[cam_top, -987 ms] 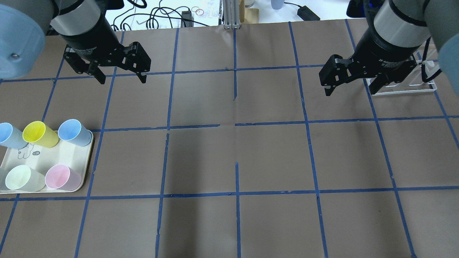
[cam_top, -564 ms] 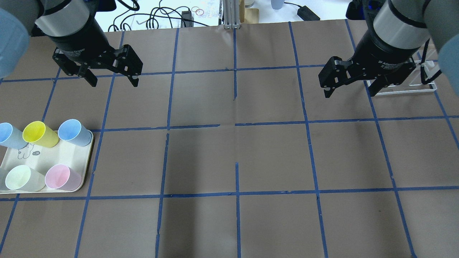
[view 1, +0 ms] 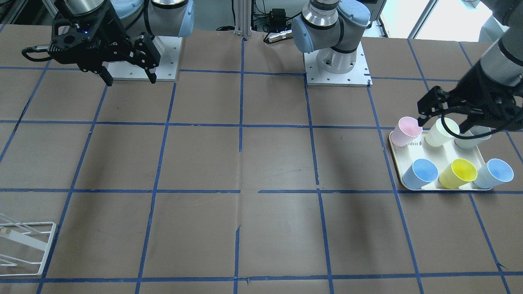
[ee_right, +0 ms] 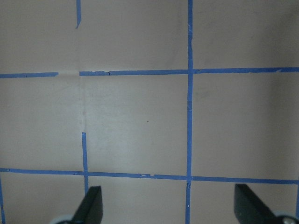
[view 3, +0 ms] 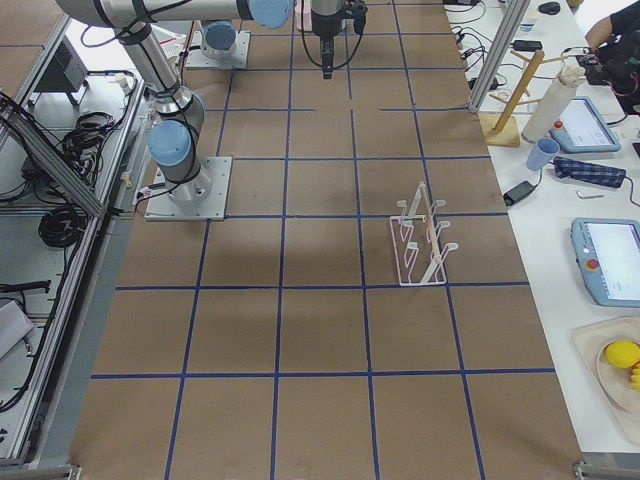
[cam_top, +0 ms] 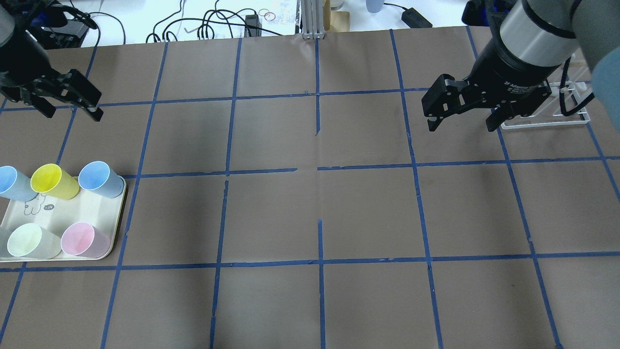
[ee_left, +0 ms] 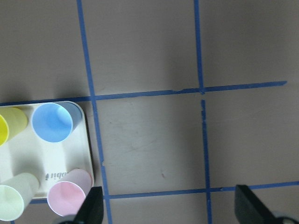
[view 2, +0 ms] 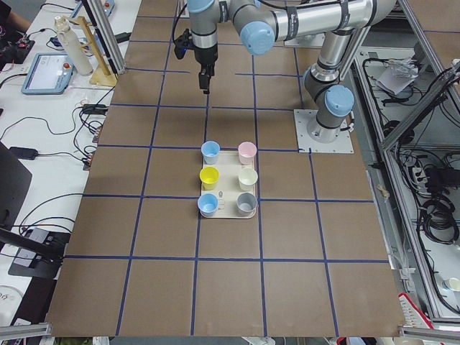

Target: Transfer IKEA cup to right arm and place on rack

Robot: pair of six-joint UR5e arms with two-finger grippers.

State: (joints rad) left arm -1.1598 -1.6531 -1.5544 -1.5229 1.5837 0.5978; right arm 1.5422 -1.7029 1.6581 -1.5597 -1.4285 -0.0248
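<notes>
The bright yellow IKEA cup (cam_top: 53, 182) stands on a cream tray (cam_top: 115, 220) at the table's left, between two blue cups; it also shows in the front view (view 1: 458, 174) and at the left wrist view's edge (ee_left: 5, 129). My left gripper (cam_top: 72, 112) is open and empty, held high near the tray and touching no cup (view 1: 443, 124). My right gripper (cam_top: 460, 127) is open and empty above the table, well away from the white wire rack (cam_top: 574, 114). The rack also shows in the front view (view 1: 28, 245) and the right side view (view 3: 420, 240).
The tray also holds two blue cups (cam_top: 99, 178), a pink cup (cam_top: 82, 240), a pale cream cup (cam_top: 26, 241) and a grey one (view 2: 246, 203). Brown paper with a blue tape grid covers the table. Cables and clutter lie beyond the far edge.
My left gripper has moved left across the table, toward the tray's side, still open. My right gripper has shifted slightly left and stays open.
</notes>
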